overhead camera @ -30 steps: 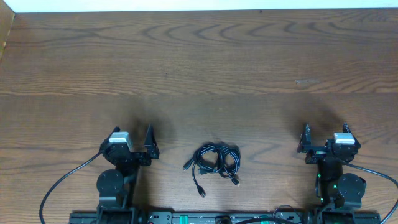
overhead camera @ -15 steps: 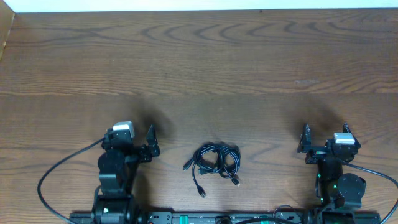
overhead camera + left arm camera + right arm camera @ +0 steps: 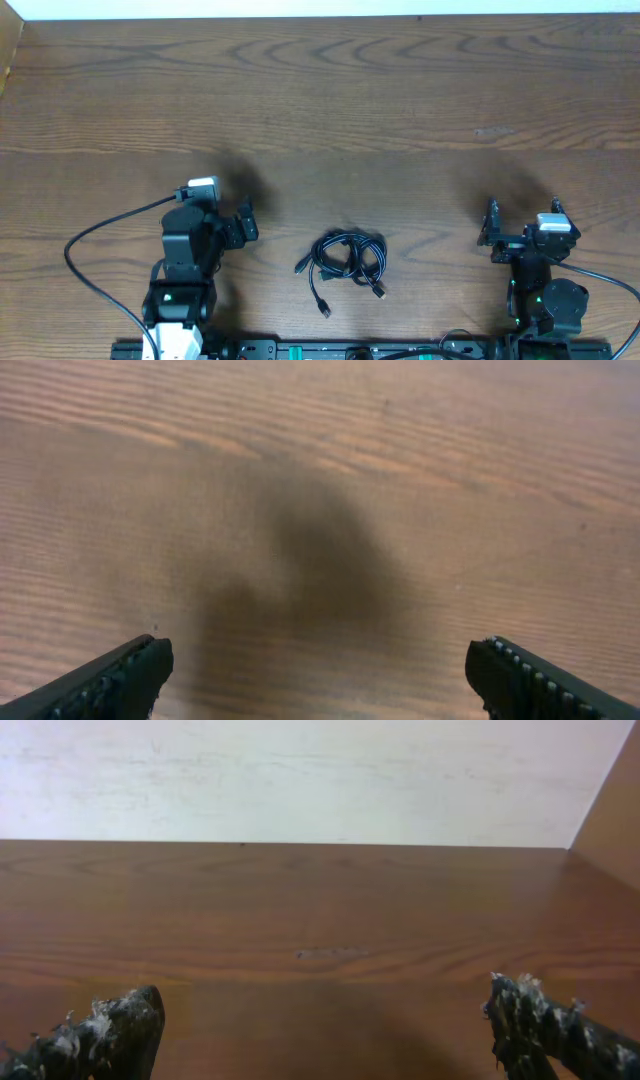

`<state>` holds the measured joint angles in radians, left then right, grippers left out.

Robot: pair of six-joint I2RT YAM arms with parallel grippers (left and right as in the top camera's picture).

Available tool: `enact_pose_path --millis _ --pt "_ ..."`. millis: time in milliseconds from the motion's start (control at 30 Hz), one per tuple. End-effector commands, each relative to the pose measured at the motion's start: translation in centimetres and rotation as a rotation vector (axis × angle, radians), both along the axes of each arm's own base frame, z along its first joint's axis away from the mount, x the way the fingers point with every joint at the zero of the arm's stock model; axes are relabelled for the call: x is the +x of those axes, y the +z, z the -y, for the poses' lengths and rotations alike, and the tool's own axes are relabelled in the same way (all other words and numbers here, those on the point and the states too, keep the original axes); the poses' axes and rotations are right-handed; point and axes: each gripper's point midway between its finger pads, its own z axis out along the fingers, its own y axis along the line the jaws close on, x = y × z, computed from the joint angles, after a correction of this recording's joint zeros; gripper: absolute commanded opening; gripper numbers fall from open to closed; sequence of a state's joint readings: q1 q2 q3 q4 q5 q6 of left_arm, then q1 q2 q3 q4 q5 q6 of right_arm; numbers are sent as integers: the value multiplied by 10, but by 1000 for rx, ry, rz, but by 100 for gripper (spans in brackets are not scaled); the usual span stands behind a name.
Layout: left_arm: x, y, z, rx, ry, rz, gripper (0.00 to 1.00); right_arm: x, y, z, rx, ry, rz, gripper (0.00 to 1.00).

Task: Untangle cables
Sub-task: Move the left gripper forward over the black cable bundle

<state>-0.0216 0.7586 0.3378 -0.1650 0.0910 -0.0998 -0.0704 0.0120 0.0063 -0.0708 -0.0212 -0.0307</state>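
Left claw (image 3: 241,225), wide open and empty, has descended; right claw (image 3: 523,216), likewise open and empty, hasn't. Cables (image 3: 347,258), at the left claw's four o'clock, remain untouched.

Nothing legible: no text, label, brand, number or sign can be read in any view. Plugs on the cables (image 3: 347,258) are too small to show markings. Table (image 3: 320,100) around the cables shows wood grain only, no lettering.

Table (image 3: 350,110), dark brown wood with broad wavy grain, matt and evenly lit, one pale scuff (image 3: 493,131) at two o'clock; white wall (image 3: 300,780) along the twelve o'clock edge; brown side board (image 3: 612,810) at the wall's three o'clock end.
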Motion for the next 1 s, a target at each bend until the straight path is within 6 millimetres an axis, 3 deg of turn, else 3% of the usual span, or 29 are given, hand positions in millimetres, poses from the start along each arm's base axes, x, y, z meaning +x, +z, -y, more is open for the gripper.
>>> enact_pose_path --millis 0,700,967 --pt "7 12 -3 17 5 -5 98 0 0 1 -9 -5 0 99" --pt "9 1 17 -49 -85 -273 98 0 0 1 -9 -5 0 99" --pt "8 0 57 -18 -293 -277 98 0 0 1 -9 -5 0 99"
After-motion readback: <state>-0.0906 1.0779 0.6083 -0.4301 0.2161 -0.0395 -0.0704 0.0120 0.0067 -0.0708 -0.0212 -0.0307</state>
